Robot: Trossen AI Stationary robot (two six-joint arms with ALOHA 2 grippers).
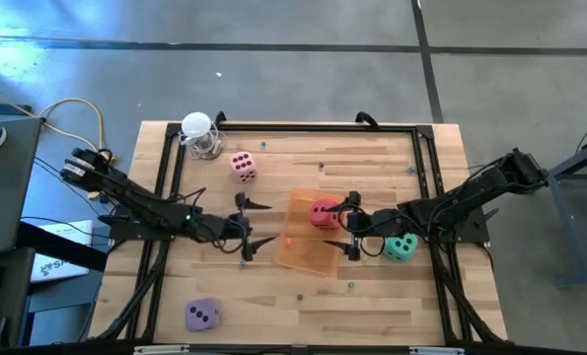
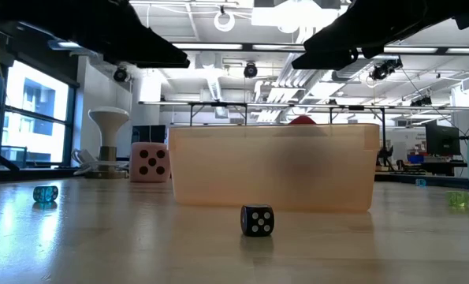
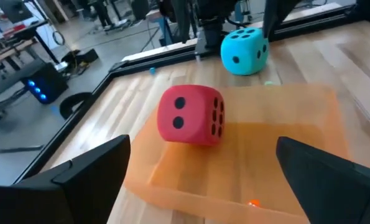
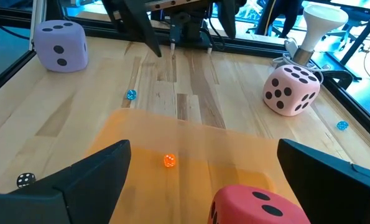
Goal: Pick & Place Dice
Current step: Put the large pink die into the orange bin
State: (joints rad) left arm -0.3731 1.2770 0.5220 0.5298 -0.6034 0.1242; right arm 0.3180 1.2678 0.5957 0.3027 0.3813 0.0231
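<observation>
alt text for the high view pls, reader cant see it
Seen from above, a red die sits in an orange tray at the middle of a wooden table, with the open left gripper and open right gripper either side. Pink, teal and purple dice lie on the table.

Bright, even light falls from ceiling lamps (image 2: 224,20) seen in the low view, with daylight through a window (image 2: 29,102) at its side. The desk (image 1: 372,296) shows faint glare and soft shadows. Both wrist views are slightly soft, perhaps motion blur; near fingers (image 3: 79,180) are out of focus.
</observation>
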